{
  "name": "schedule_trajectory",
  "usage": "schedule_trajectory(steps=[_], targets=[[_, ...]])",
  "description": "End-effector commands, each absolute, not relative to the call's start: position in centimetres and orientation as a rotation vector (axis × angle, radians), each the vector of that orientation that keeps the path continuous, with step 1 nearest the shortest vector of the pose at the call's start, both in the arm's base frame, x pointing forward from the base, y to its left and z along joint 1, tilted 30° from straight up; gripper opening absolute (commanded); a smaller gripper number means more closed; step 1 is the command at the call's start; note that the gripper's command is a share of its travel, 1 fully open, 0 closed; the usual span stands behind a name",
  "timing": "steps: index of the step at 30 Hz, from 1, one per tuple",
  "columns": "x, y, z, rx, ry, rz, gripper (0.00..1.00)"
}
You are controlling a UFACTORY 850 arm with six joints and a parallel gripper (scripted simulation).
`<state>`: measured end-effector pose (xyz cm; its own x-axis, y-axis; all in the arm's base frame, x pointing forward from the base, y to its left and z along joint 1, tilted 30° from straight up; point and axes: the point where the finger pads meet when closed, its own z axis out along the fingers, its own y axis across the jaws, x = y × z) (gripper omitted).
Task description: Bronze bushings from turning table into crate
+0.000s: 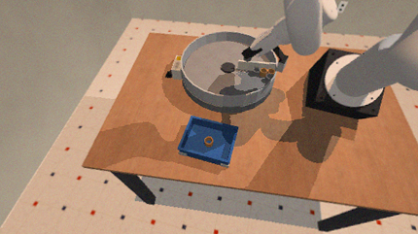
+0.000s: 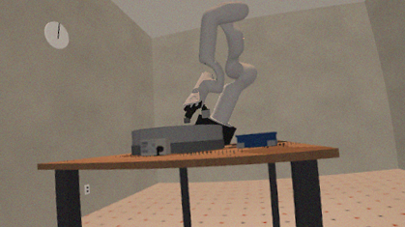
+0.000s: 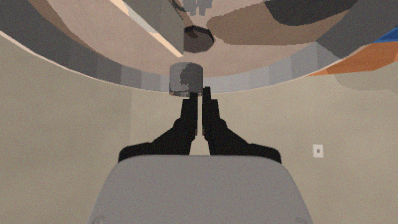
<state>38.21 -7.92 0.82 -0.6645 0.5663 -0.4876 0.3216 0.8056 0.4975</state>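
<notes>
In the wrist view my gripper (image 3: 200, 97) is shut on the rim of a small grey bushing (image 3: 186, 80), a steel one by its colour, held above the turning table (image 1: 227, 71). In the top view the gripper (image 1: 250, 52) hangs over the table's back right part. Two bronze bushings (image 1: 266, 71) lie on the turning table near its right wall. One bronze bushing (image 1: 208, 138) lies in the blue crate (image 1: 207, 141) in front of the turning table. In the exterior view the gripper (image 2: 192, 114) is a little above the turning table's wall.
A white bar (image 1: 255, 65) reaches across the right half of the turning table, near its dark hub (image 1: 227, 66). The arm's black base (image 1: 346, 84) stands right of the turning table. A small box (image 1: 176, 66) is fixed to the table's left side.
</notes>
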Motion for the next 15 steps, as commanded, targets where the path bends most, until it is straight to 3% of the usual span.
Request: schedule_trajectory(steps=[1, 6, 15], targets=[[42.3, -9.1, 0.3, 0.652, 2.343, 0.492, 0.0], [45.6, -10.0, 0.1, 0.652, 2.343, 0.492, 0.0], [46.0, -10.1, 0.1, 0.652, 2.343, 0.492, 0.0]])
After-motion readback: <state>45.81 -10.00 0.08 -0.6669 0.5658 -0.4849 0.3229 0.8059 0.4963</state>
